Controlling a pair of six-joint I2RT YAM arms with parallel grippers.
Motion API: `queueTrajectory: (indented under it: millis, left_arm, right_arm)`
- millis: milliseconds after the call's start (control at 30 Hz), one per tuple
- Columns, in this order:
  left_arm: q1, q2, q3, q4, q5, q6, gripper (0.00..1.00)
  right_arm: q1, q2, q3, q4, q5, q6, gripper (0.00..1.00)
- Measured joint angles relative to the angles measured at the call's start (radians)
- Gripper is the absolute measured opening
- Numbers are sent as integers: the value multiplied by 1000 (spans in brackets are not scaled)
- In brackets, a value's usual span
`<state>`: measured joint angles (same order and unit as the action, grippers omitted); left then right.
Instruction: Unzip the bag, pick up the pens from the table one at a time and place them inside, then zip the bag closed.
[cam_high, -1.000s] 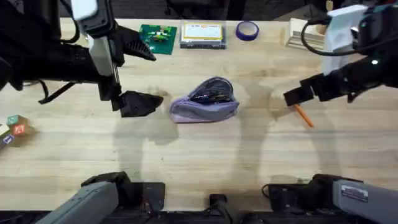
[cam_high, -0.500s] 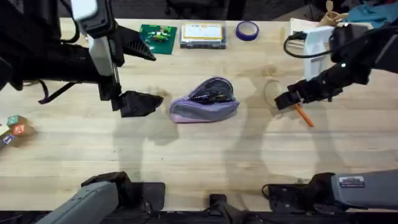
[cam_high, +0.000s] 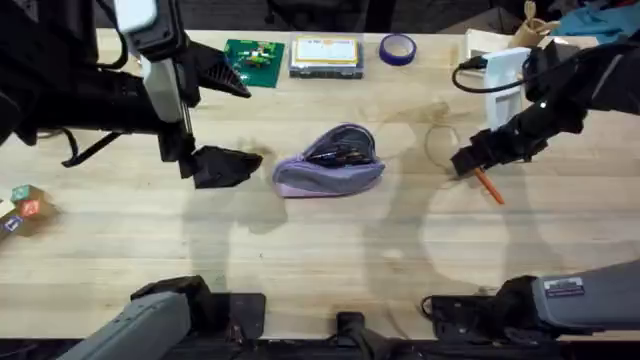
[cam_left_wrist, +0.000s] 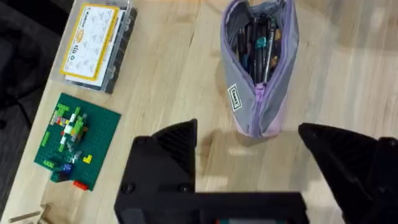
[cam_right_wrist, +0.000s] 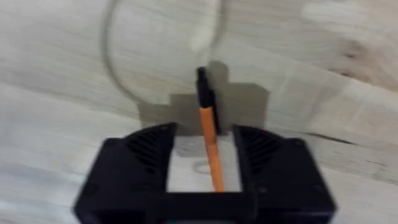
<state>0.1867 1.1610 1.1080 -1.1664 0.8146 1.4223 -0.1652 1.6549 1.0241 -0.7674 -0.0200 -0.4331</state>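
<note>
The lilac bag (cam_high: 330, 165) lies unzipped in the middle of the table (cam_high: 320, 250), with several pens showing inside its mouth (cam_left_wrist: 258, 43). Just left of it, my left gripper (cam_high: 240, 166) hangs well above the table with its fingers spread open, holding nothing. To the right, an orange pen (cam_high: 489, 187) with a dark tip lies on the wood. My right gripper (cam_high: 463, 163) is down at that pen's upper end. In the right wrist view the pen (cam_right_wrist: 210, 149) runs between the two open fingers (cam_right_wrist: 205, 134), which stand clear of it on both sides.
Along the back edge sit a green brick baseplate (cam_high: 253, 60), a flat yellow clear-lidded box (cam_high: 325, 55) and a purple tape roll (cam_high: 397, 48). A pale box (cam_high: 485, 50) is at the back right. Coloured blocks (cam_high: 20, 208) sit at the far left edge.
The right arm has swung in and come down, so its gripper now straddles the orange pen. The left arm and the bag have not moved.
</note>
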Motion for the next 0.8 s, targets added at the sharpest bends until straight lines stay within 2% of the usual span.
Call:
queueTrajectory:
  millis: [200, 633, 800]
  left_arm:
    - [0, 0, 0, 0, 0, 0, 993]
    - [0, 0, 0, 0, 0, 0, 993]
    - [0, 0, 0, 0, 0, 0, 993]
  right_arm:
    - [-4, 3, 6, 3, 0, -4, 67]
    - [0, -4, 28, -41, -28, -7, 38]
    - [3, -88, 57, -42, -37, 6, 33]
